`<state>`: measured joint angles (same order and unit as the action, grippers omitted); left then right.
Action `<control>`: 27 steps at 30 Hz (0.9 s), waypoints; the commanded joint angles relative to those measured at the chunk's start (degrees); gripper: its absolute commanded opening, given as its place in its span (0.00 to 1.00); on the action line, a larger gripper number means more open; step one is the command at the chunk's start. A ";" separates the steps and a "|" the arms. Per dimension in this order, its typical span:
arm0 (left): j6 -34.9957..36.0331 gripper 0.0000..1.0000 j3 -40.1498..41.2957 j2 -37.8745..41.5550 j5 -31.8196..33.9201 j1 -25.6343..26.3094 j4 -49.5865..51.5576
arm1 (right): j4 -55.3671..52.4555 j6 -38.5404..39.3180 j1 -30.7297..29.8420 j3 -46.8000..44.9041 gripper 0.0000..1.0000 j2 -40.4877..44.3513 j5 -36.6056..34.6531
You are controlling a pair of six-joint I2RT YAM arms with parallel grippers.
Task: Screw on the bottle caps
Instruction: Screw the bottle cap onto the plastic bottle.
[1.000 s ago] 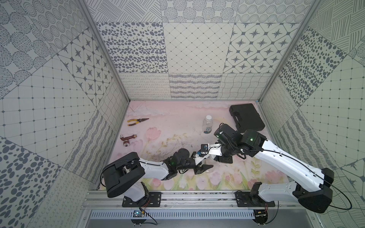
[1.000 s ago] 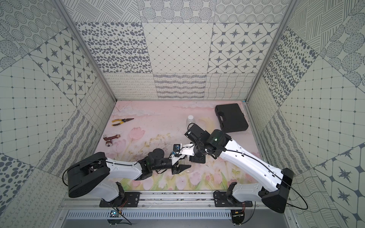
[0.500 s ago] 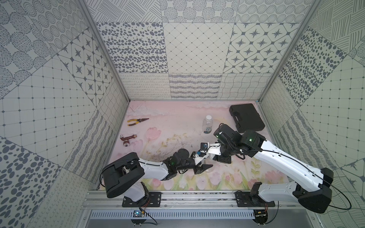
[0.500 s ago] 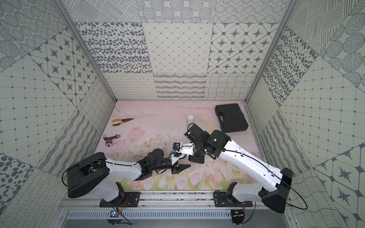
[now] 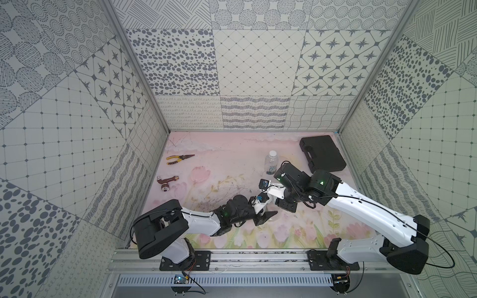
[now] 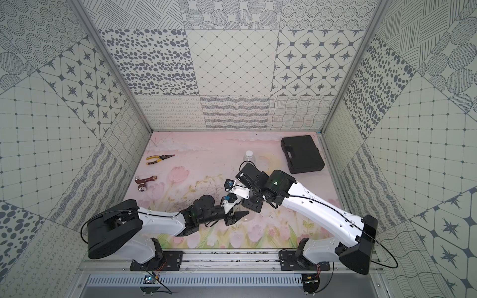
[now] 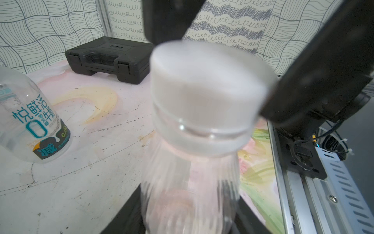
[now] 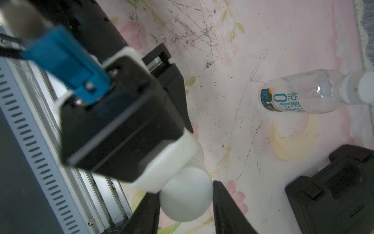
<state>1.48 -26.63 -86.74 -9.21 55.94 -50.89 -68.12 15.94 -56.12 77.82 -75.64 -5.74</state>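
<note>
Across the floral table mat (image 5: 227, 160), the two arms meet near the front centre, and the closed black case (image 5: 322, 154) lies well apart at the far right. Low at that meeting point, the left gripper (image 7: 188, 220) is clenched around the body of the ribbed clear bottle (image 7: 190, 182), its dark fingers pressing on either side and holding the bottle upright. Above it, the right gripper (image 8: 185, 204) reaches down over the neck and is clamped on the white cap (image 7: 204, 81), one finger touching each side. The blue-labelled bottle (image 5: 271, 162) stands alone at the far centre, just left of the case. Yellow-handled pliers (image 5: 179, 158) and a brown tool (image 5: 166, 181) lie unused at the far left. The second white cap (image 8: 367, 89) already sits on the blue-labelled bottle's neck, so that half of the job looks finished, though its tightness cannot be judged. The held cap sits low on its neck, close to the collar ring, but blur hides the threads. By my reading, the last turns on this cap and the release of both grips remain.
</note>
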 commanded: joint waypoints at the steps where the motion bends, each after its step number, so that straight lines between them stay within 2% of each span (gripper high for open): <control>1: -2.19 0.47 -1.85 0.09 9.91 0.80 -0.98 | -3.80 -9.69 -0.92 0.99 0.42 -3.75 -0.49; 12: -2.29 0.46 -1.60 0.51 10.77 1.01 -0.90 | -5.21 -22.05 -0.84 3.25 0.43 -6.55 -0.90; 17: -1.72 0.45 -1.66 0.01 8.65 1.01 -0.49 | -5.18 -20.50 -0.79 4.04 0.47 -5.44 1.02; 27: -1.51 0.46 -1.75 -0.15 4.05 1.01 0.21 | -3.66 -16.08 -0.75 5.48 0.61 -3.29 2.72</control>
<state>-0.58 -27.46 -86.74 -3.90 56.95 -49.63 -71.70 -1.45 -56.27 81.89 -79.92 -6.48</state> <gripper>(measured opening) 0.568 0.609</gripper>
